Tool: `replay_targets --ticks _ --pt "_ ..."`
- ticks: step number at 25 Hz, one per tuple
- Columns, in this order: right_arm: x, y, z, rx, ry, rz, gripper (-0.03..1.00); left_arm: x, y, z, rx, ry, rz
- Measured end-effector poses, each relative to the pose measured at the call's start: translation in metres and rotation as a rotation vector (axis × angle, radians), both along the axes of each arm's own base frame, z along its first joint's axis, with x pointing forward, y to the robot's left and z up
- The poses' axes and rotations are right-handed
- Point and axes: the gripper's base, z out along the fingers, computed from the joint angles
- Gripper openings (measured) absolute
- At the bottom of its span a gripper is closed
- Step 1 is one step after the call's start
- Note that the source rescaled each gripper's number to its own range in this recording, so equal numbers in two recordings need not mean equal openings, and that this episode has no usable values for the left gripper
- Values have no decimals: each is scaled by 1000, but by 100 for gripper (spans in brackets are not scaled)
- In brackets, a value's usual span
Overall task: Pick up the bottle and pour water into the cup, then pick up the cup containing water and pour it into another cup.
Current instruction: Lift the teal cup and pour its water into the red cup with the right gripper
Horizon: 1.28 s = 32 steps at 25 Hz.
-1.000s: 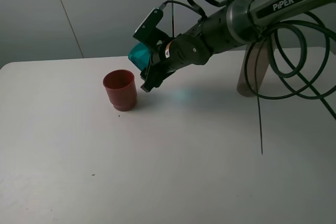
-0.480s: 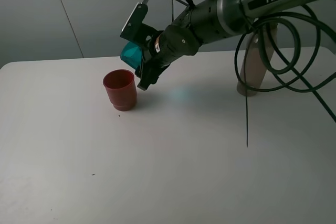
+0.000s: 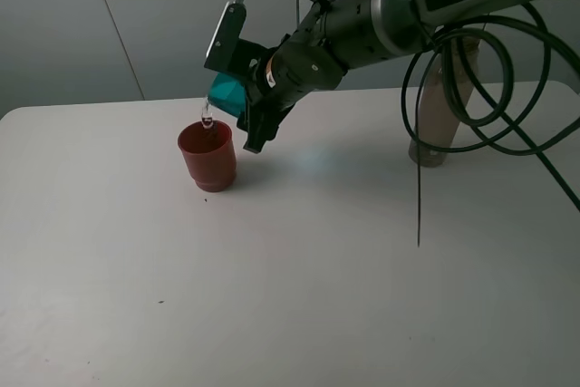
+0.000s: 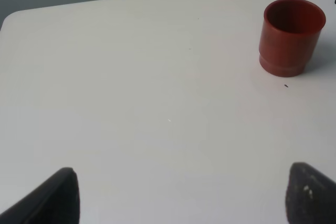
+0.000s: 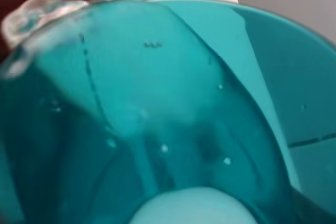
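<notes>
The right end effector (image 3: 246, 120) clamps the mostly hidden teal cup (image 3: 225, 91); the left end effector (image 4: 178, 199) shows cut-off tips, apart.

The teal cup (image 3: 227, 92) is translucent, the red-brown cup (image 3: 208, 159) opaque, the table (image 3: 317, 269) plain white.

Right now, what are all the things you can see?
teal cup: one, see-through teal, tipped above the red-brown cup
water: one thin stream, clear, falling from the teal cup's rim
red-brown cup: one, red-brown, upright on the table, left of middle
bottle: one, smoky grey-brown, far right of the table, behind the cables
table: one, white, under everything
cables: several, dark, looping off the right arm
right arm: one, dark grey, reaching in from the right
right gripper: one, black, holding the teal cup
left gripper: one, black, open, low over bare table
</notes>
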Motion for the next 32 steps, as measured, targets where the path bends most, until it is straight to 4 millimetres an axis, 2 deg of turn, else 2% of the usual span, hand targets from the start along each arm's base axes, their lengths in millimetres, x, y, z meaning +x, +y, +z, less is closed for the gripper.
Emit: replay_targets --ticks 32 --pt "5 -1 -2 -163 -136 148 5 0 0 0 0 0 0"
